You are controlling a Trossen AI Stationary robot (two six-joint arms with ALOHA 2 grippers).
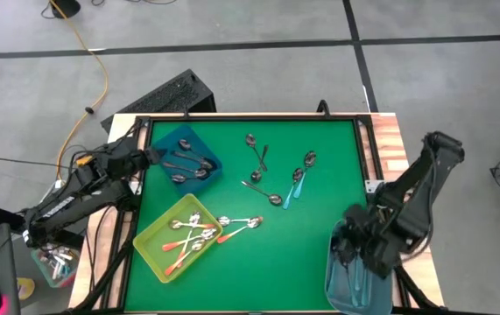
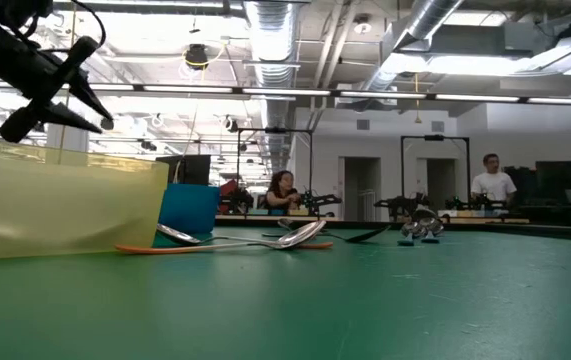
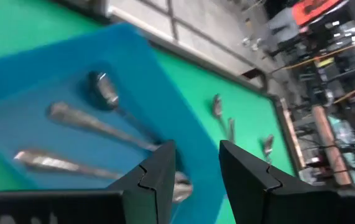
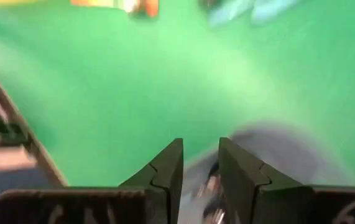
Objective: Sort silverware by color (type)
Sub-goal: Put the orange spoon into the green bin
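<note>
So from above, loose spoons lie mid-tabletop, close together, with open room; they're probably light, stiff and slippery, so grab mid-handle. Left hand hangs by the blue bin, right hand over the grey bin. Wrist views: both hands' fingers apart, nothing held.

The right hand hides part of the grey bin; spoons there are blurred beyond telling.
</note>
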